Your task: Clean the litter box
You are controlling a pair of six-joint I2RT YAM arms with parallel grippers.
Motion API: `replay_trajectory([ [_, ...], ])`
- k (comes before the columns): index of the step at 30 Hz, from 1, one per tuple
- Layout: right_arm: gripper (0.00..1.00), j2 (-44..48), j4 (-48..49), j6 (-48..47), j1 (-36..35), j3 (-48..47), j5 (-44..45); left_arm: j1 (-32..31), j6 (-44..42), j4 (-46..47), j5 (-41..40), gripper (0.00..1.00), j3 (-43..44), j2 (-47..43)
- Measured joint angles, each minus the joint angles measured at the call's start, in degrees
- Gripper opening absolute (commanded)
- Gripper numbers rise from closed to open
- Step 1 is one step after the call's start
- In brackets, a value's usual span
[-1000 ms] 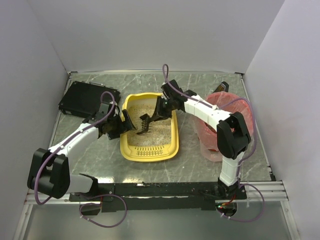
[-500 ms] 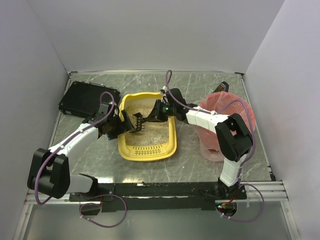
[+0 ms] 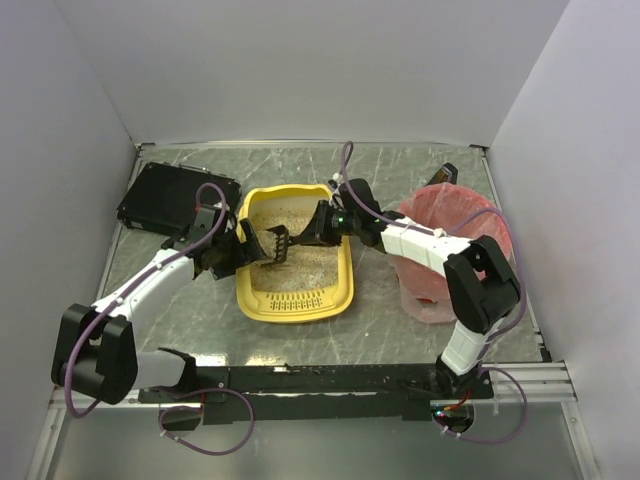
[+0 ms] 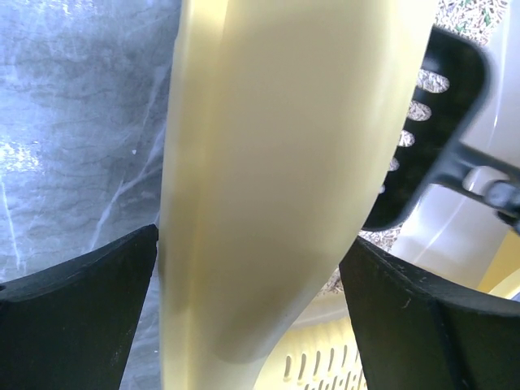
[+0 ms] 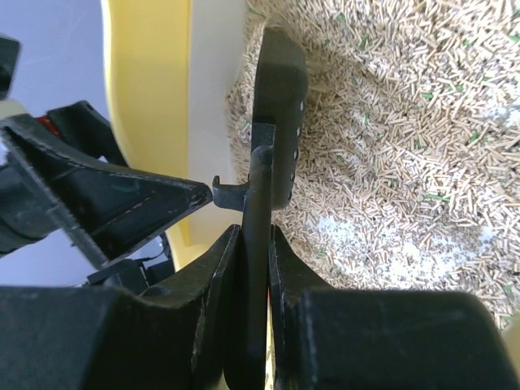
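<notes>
The litter box [image 3: 295, 300] is seen at the middle of the tabletop [image 3: 195, 315], its long side running from the near edge toward the far edge and its slotted rim turned to the near edge. It is filled with beige litter [image 3: 312, 265].

The left fingers [image 3: 247, 242] are released and spread wide, set astride the left wall of the litter box, one outside it and one inside. In the left wrist view the yellow wall [image 4: 260, 162] is seen running up between the two black fingers [image 4: 73, 325], close to the lens and blurred, so contact with it cannot be told.

The right fingers [image 3: 313, 233] are clenched on the handle of a black slotted scoop [image 3: 275, 245]. In the right wrist view the thin handle is seen pinched between both fingers [image 5: 213, 284], with the scoop [image 5: 280, 106] held on edge over the litter [image 5: 390, 122], just beside the inner face of the left wall [image 5: 150, 81]. The scoop's slotted blade [image 4: 435, 122] is also caught at the right of the left wrist view.

A pink-red bag-lined bin [image 3: 428, 290] is placed near the right edge of the tabletop, behind the right arm. A flat black box [image 3: 170, 197] is laid at the far left corner.
</notes>
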State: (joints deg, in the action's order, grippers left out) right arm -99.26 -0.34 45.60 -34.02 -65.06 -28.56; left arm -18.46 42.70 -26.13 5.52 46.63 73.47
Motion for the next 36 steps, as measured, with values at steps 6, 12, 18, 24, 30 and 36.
replay_trajectory([
  [6, 0.0, 2.7, -2.1, -0.7, 0.6, 0.3, 1.2, 0.0, 0.0, -0.4, -0.9, 0.97, 0.0, -0.1],
  [12, 0.0, 3.4, -2.7, -1.1, 1.8, 0.8, 1.0, 0.0, 0.2, -1.0, -0.9, 0.97, 0.0, -0.6],
  [18, 0.0, 6.7, -4.2, -1.1, 3.8, 2.7, 1.3, 0.0, 0.3, -2.0, -1.0, 0.97, 1.0, -2.5],
  [24, 0.0, 13.7, -4.7, -1.4, 6.0, 3.8, 1.2, 0.0, 0.5, -2.3, -1.7, 0.97, 2.2, -3.0],
  [30, 0.0, 20.0, -0.2, 0.8, 8.5, 8.5, -2.3, 0.0, 1.1, -2.5, -1.9, 0.97, 2.2, -3.2],
  [36, 0.0, 24.2, 3.3, 5.7, 11.3, 15.4, -6.2, 0.0, 3.2, -2.6, -2.0, 0.97, 2.3, -6.1],
])
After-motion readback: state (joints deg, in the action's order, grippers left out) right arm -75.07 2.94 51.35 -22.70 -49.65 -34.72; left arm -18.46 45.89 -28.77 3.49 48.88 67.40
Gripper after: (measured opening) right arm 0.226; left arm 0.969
